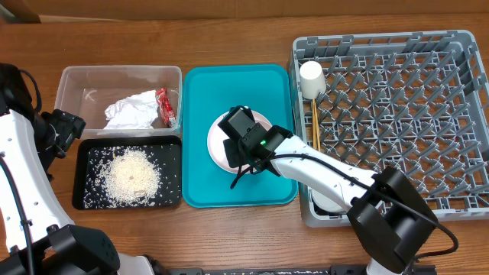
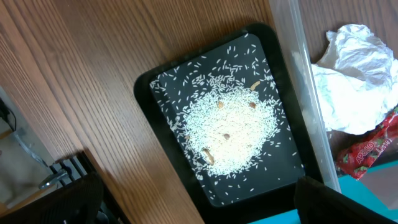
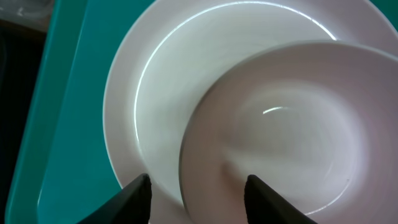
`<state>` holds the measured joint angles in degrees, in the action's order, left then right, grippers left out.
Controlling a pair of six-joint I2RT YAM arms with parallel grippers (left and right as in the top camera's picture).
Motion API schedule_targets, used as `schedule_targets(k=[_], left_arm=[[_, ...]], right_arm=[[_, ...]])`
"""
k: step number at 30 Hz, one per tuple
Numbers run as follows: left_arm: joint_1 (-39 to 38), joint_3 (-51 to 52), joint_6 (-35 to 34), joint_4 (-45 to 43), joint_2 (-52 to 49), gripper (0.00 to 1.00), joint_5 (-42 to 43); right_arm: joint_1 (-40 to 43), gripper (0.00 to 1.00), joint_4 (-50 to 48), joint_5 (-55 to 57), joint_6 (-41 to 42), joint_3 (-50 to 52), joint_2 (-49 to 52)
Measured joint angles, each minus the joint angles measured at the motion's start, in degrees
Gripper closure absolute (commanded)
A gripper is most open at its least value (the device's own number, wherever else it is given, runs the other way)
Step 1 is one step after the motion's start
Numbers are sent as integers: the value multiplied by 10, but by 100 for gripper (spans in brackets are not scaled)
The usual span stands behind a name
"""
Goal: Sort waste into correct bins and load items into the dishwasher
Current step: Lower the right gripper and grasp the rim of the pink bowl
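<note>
The right claw [image 3: 198,196] hangs over the teal tray [image 1: 199,92] in the middle of the overhead frame. Its jaws stand apart, one finger outside and one inside the near rim of a white bowl [image 3: 280,124]. The bowl sits on the pale pink plate [image 3: 155,93], pushed toward one side.

The left claw [image 2: 199,202] is spread wide and holds nothing. It is above the black tray [image 1: 76,176] at lower left, where the rice [image 1: 134,174] lies heaped and scattered.

Just above, the clear tub [image 1: 76,84] holds the crumpled napkin [image 1: 131,111] and the red wrapper [image 1: 164,107].

The grey dish rack [image 1: 397,99] fills the right of the bench [image 1: 229,38]. The cup [image 1: 311,76] is in its upper left corner and the chopsticks [image 1: 315,126] lie along its left edge.
</note>
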<state>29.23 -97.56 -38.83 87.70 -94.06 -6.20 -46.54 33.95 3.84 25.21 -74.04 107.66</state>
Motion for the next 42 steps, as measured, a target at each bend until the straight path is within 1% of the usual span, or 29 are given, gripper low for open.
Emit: schedule_targets(k=[4, 16, 21, 23, 27, 34, 36, 38, 42], left_arm=[[0, 0, 0, 0, 0, 0, 0], [0, 0, 0, 0, 0, 0, 0], [0, 0, 0, 0, 0, 0, 0], [0, 0, 0, 0, 0, 0, 0], [0, 0, 0, 0, 0, 0, 0], [0, 0, 0, 0, 0, 0, 0], [0, 0, 0, 0, 0, 0, 0], [0, 0, 0, 0, 0, 0, 0], [0, 0, 0, 0, 0, 0, 0]], right_arm=[[0, 46, -14, 0, 0, 0, 0], [0, 44, -17, 0, 0, 0, 0], [0, 44, -50, 0, -4, 3, 0], [0, 46, -61, 0, -11, 8, 0], [0, 63, -60, 0, -20, 15, 1], [0, 65, -60, 0, -25, 15, 25], [0, 73, -56, 0, -27, 16, 35], [0, 85, -54, 0, -28, 17, 41], [0, 96, -59, 11, -33, 16, 40]])
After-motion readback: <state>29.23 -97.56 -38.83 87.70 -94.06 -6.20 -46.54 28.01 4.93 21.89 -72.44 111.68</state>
